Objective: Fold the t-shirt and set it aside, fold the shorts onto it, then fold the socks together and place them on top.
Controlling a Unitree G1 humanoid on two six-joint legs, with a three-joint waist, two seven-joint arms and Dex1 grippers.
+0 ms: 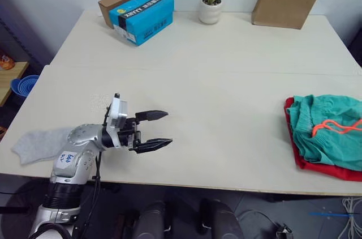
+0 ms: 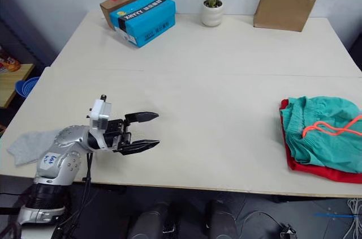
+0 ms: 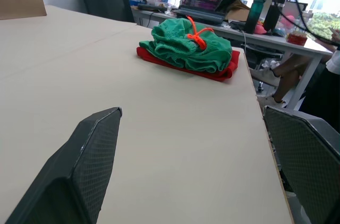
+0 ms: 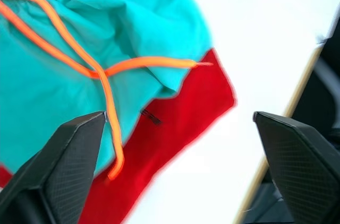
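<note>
The left gripper (image 1: 161, 130) hovers over the bench (image 1: 226, 80) near its front left, jaws parted and empty. A grey sock (image 1: 39, 144) lies behind it at the bench edge. Far right, the shorts (image 1: 328, 131) rest on the t-shirt (image 1: 322, 169); the right gripper (image 4: 175, 149) hangs above them, jaws wide, empty.

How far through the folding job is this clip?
Done: the t-shirt lies folded at the table's right edge with the shorts on it. In hand: nothing; the left gripper is open over bare table. Left: a grey sock lies at the left edge, unstacked.
</note>
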